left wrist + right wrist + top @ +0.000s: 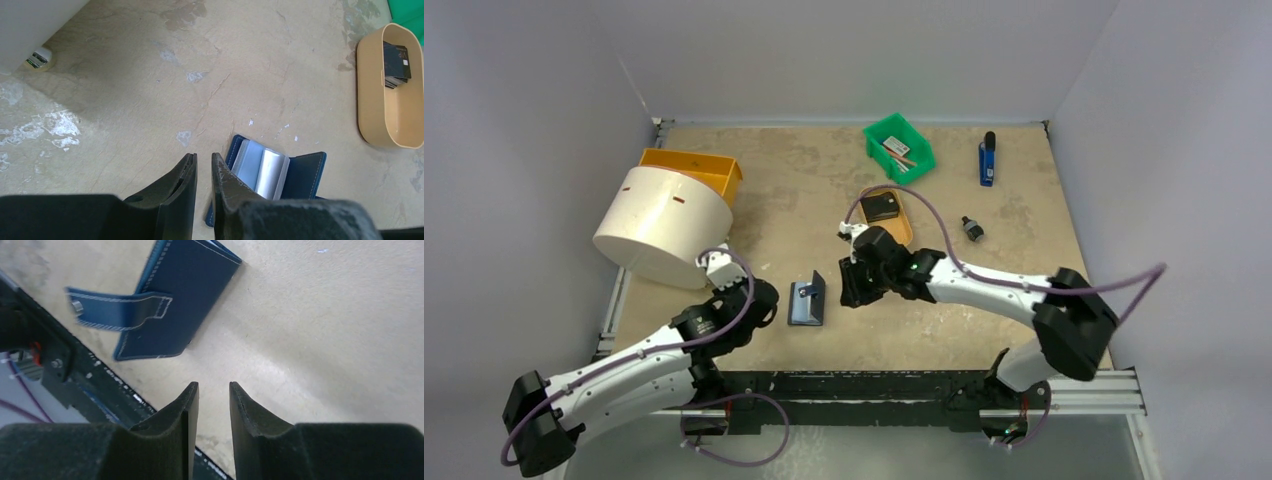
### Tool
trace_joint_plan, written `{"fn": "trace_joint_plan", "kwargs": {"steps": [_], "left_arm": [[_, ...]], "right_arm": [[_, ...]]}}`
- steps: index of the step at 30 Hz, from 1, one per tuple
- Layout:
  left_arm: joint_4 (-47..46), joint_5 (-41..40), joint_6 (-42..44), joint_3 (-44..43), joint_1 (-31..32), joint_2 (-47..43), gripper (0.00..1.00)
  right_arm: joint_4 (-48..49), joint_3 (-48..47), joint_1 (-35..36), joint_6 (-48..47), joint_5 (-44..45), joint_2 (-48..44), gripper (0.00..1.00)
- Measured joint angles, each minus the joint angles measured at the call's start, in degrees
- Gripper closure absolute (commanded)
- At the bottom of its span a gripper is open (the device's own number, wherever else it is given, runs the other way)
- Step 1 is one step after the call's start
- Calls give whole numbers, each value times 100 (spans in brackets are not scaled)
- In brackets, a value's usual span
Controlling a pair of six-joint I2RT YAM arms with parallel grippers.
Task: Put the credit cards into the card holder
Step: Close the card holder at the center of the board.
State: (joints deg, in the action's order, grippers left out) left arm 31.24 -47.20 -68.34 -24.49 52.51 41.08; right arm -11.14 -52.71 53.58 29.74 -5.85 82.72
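Standing partly open near the table's (984, 330) front edge, the navy card holder (808, 300) (272, 170) (175, 295) sits between both arms. The left gripper (202, 157) and right gripper (212, 386) flank it, each with jaws slightly apart and empty. Farther back, a dark stack of cards (397, 65) lies in the tan oval tray (367, 90).

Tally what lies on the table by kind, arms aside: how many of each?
Containers: 4 (orange plastic bin, green plastic bin, tan oval tray, white round tub)
Card holders: 1 (navy-blue folding card holder)
Card stacks: 1 (dark cards in the tray)
Small loose items: 2 (blue-and-black stick, small black knob)
Total: 8
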Motion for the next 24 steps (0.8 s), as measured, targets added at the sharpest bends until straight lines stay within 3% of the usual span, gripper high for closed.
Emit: {"fn": "trace_joint_plan", "kwargs": {"steps": [7,16,24], "left_arm": [[83,-46,46,-238,0,-50,83],[262,-76,153,-348,0,-568,81],[-636,852,658,-348,0,433,81]], "right_arm": [[448,-695,0,-22,-341,1453,72],[841,-1502,0,-13,-627,2406,73],[855,-1718,0,72,-778,2793,70]]}}
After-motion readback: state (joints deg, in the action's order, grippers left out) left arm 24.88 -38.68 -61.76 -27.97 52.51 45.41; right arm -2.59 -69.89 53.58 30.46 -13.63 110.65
